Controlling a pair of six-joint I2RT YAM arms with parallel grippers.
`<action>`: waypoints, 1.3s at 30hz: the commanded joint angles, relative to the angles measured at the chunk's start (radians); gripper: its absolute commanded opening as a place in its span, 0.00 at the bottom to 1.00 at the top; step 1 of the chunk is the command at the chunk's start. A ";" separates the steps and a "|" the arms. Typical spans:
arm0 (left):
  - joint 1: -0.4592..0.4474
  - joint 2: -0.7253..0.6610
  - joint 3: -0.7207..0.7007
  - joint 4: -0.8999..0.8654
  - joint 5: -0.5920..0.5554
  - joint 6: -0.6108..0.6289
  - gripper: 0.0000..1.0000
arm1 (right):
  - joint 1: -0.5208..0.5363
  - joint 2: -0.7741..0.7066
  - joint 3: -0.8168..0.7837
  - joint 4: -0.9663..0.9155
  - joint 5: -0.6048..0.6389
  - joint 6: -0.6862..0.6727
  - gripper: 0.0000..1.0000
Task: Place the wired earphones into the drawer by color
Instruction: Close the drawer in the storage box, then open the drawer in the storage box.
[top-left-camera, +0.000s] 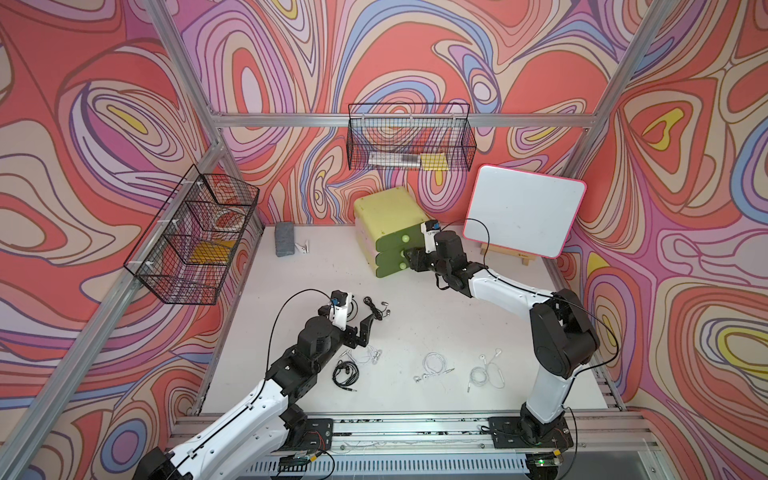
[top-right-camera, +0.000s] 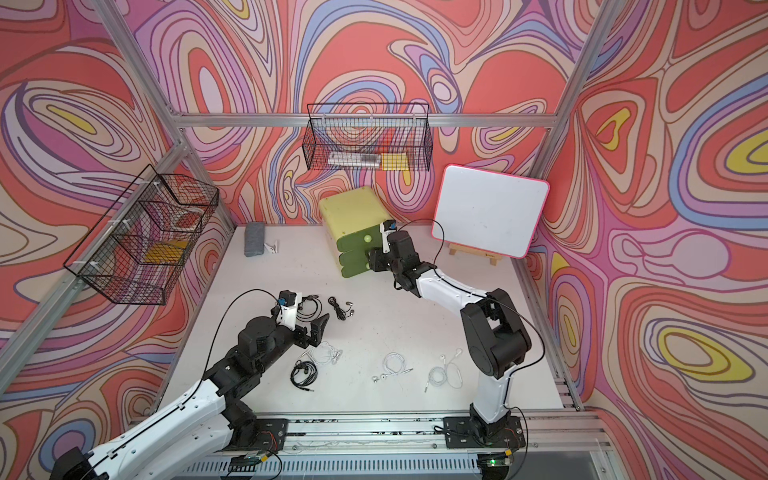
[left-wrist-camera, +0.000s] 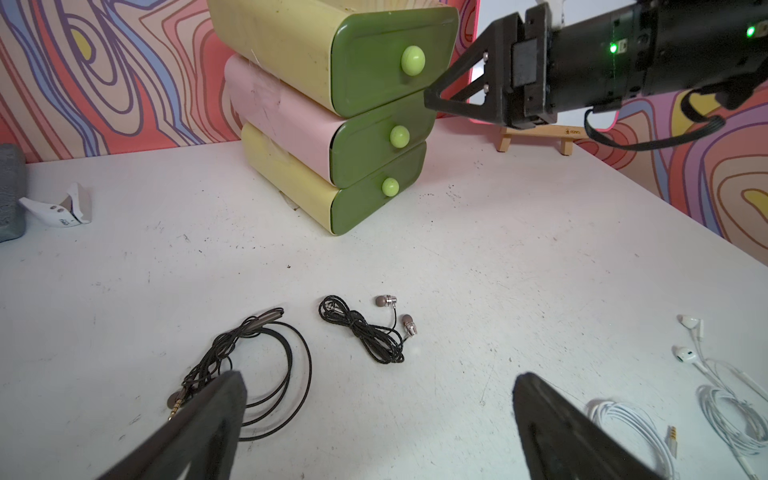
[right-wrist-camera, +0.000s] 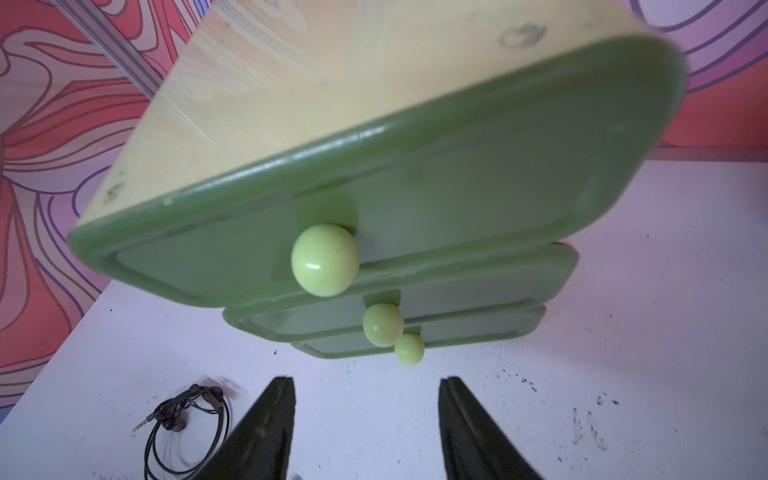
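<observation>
Checking a top view, I find the right gripper (top-left-camera: 409, 259) sitting at the front of the drawer unit (top-left-camera: 386, 212), by its lower knobs. I judge it is placed there to pull a drawer before anything gets sorted. The wired earphones (top-left-camera: 434, 365) all lie loose on the table (top-left-camera: 415, 320), black sets and white sets, well apart from the unit, and the left gripper (top-left-camera: 365, 330) hangs above the black ones. From the left wrist, its fingers stand spread wide and empty, with a coiled black set (left-wrist-camera: 266, 357) beside one tip and a bundled black set (left-wrist-camera: 365, 332) ahead of the gap; that spread suits dropping over loose cable. From the right wrist, the fingers are parted with bare table between them, pinching nothing, and the lowest knob (right-wrist-camera: 409, 349) sits just beyond. Whether any drawer is ajar I cannot tell.
</observation>
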 joint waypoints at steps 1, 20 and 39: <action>0.003 -0.034 -0.032 0.046 -0.024 -0.006 0.99 | -0.004 -0.004 -0.048 0.087 -0.025 0.057 0.58; 0.003 -0.079 -0.063 0.060 -0.052 0.011 0.99 | -0.005 0.157 -0.019 0.265 -0.021 0.167 0.55; 0.003 -0.080 -0.062 0.051 -0.065 0.016 0.99 | -0.005 0.226 0.038 0.296 -0.011 0.171 0.44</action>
